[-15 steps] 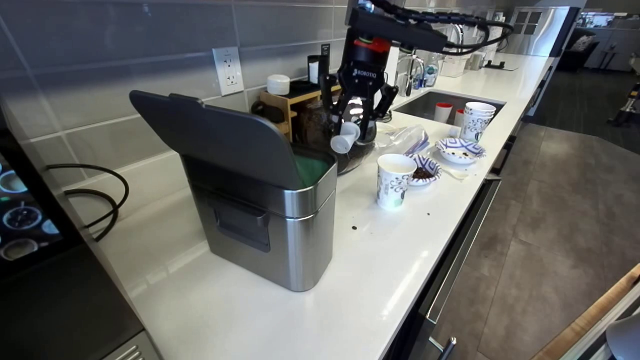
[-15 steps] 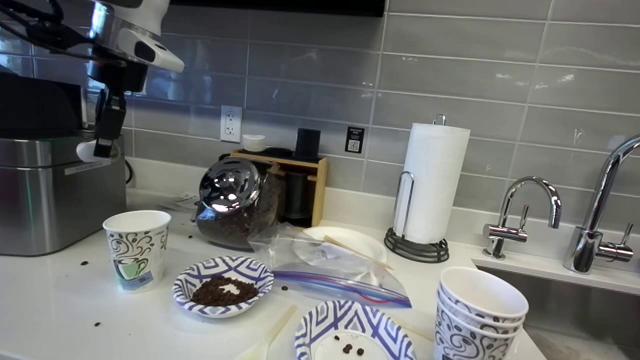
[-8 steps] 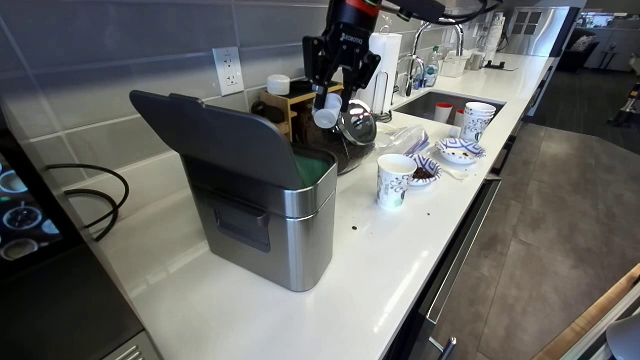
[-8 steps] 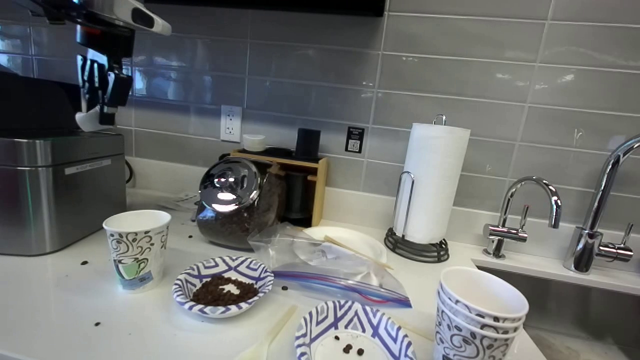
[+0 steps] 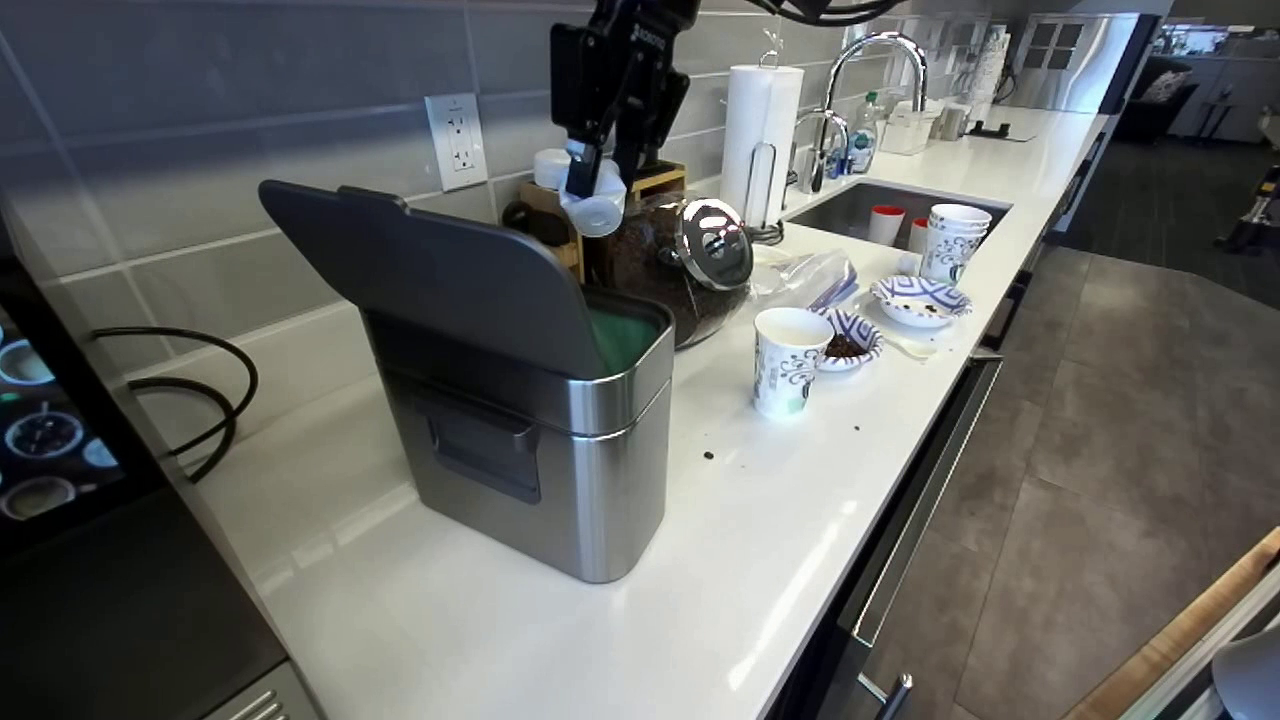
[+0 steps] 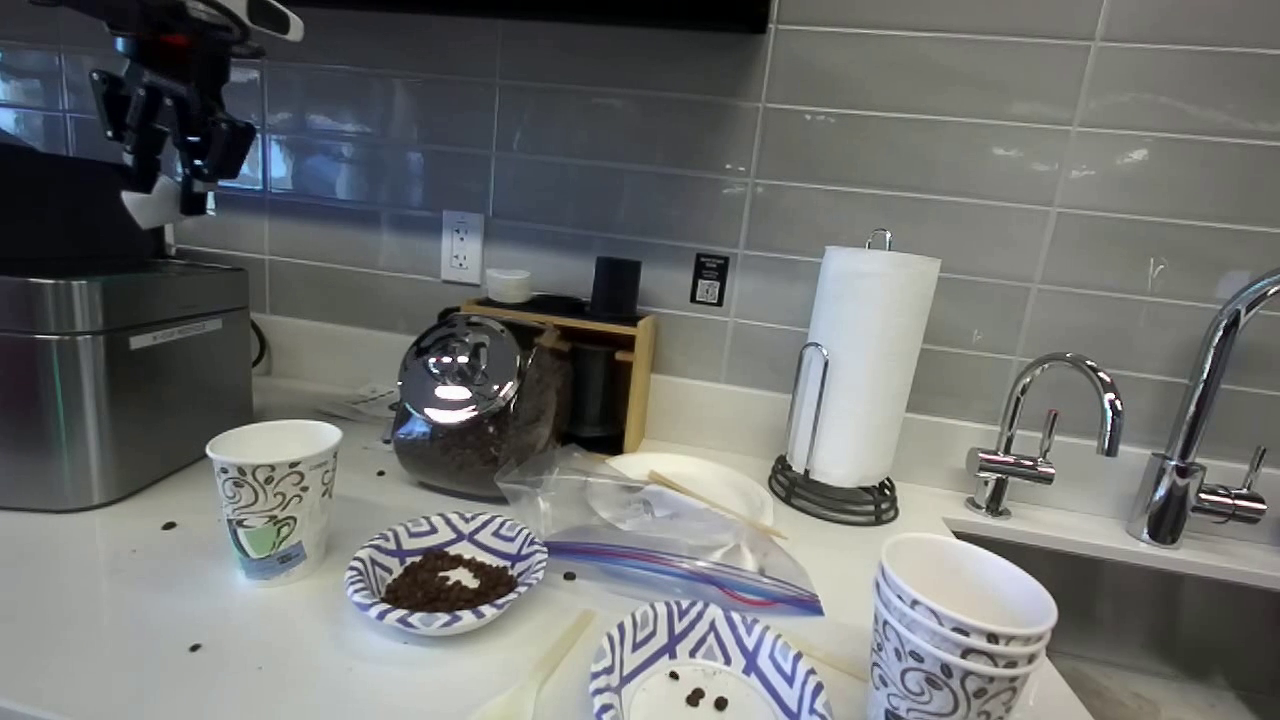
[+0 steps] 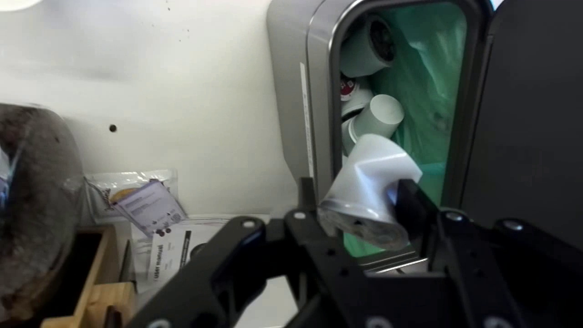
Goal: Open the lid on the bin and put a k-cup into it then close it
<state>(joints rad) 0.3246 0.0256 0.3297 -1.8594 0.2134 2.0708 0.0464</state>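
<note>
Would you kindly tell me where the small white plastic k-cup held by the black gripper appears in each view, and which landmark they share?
In an exterior view: the small white plastic k-cup, upper third, just left of centre.
In an exterior view: the k-cup, upper third, near the left edge.
Wrist view: the k-cup, right of centre, around mid-height.
Shared landmark: the boxy brushed-steel bin, in all three views.

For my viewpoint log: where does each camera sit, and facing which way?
Exterior view: near the bin, looking along the counter toward the sink; tool at top.
Exterior view: at the counter's front, facing the tiled wall; tool and arm, upper left.
Wrist view: on the arm, looking down into the open bin; tool at bottom.
Both exterior views show bin, jar, paper towels.
</note>
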